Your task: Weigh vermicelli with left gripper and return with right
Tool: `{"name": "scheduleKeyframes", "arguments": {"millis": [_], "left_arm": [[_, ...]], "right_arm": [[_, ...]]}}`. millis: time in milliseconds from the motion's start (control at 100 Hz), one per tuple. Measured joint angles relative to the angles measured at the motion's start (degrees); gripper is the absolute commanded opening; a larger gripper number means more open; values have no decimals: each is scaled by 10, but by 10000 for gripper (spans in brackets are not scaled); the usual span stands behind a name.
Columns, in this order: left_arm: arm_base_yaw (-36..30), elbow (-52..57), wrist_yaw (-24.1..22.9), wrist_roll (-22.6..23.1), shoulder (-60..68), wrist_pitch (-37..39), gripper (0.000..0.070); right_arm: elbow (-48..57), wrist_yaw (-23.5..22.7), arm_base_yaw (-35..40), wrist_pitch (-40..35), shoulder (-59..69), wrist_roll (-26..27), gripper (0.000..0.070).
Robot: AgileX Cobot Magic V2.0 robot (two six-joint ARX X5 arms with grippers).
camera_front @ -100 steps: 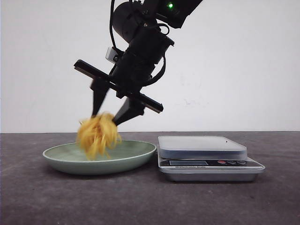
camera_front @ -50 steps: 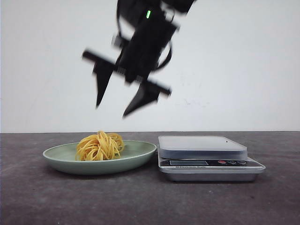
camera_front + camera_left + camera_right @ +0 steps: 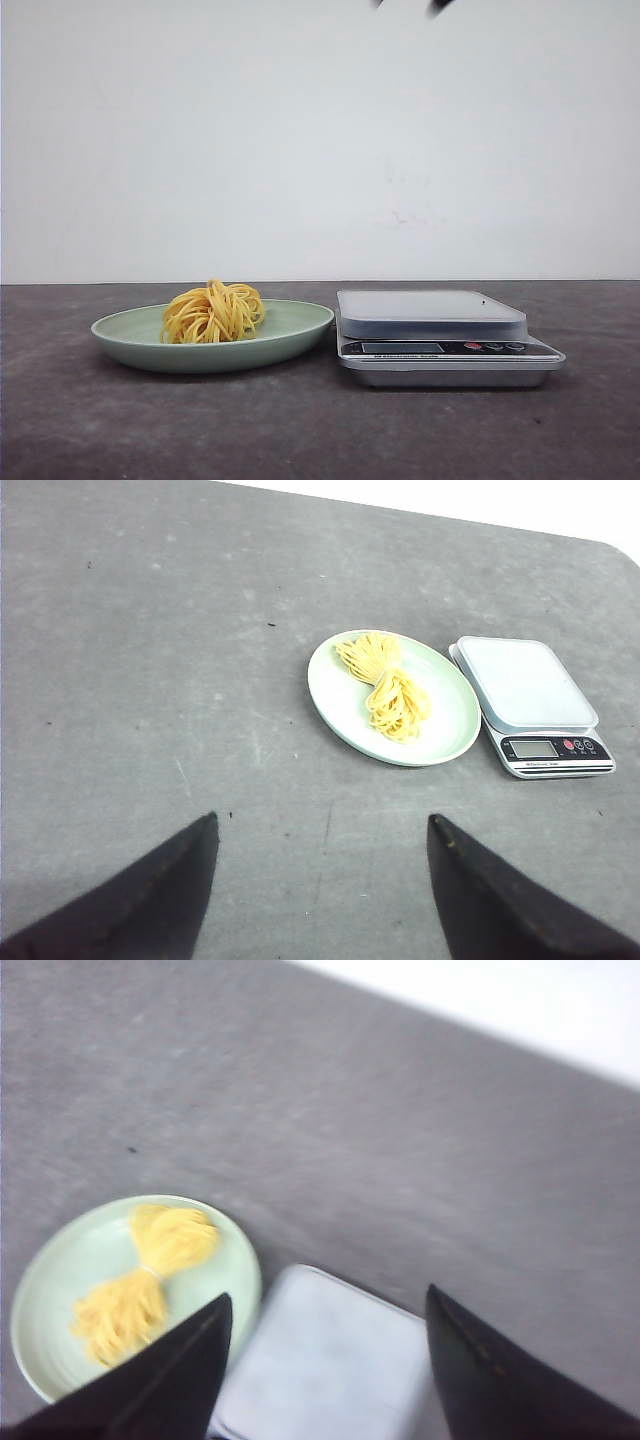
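Note:
The vermicelli [image 3: 212, 312], a small clump of yellow strands, lies loose on the pale green plate [image 3: 300, 325]. It also shows in the left wrist view as vermicelli [image 3: 385, 685] and in the right wrist view as vermicelli [image 3: 145, 1280]. The scale [image 3: 440, 330] stands right of the plate with nothing on its platform. My right gripper [image 3: 328, 1293] is open and empty, high above the scale [image 3: 330, 1360]; only its tips [image 3: 408, 4] touch the front view's top edge. My left gripper [image 3: 321, 817] is open and empty, well back from the plate [image 3: 330, 680].
Plate and scale [image 3: 525, 685] sit close together on a dark grey tabletop [image 3: 150, 680]. A white wall [image 3: 320, 150] stands behind it.
The right gripper opened and let the vermicelli drop onto the plate, then rose fast until almost out of the front view. The vermicelli now rests still.

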Motion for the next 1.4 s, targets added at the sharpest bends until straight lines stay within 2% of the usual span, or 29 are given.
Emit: {"name": "scheduleKeyframes", "arguments": {"millis": [270, 480, 680, 950, 1270, 1400], "left_arm": [[0, 0, 0, 0, 0, 0, 387], [0, 0, 0, 0, 0, 1, 387], [0, 0, 0, 0, 0, 5, 387], [0, 0, 0, -1, 0, 9, 387], [0, 0, 0, -1, 0, 9, 387], [0, 0, 0, -1, 0, 9, 387]], "right_arm": [[0, 71, 0, -156, -208, -43, 384], [0, 74, 0, -264, -340, -47, 384], [1, 66, 0, -274, -441, -23, 384], [-71, -11, -46, -274, -540, 9, 393], [-268, -220, -206, -261, -598, 19, 413], [-334, -264, -254, -193, -604, 15, 413]]}}
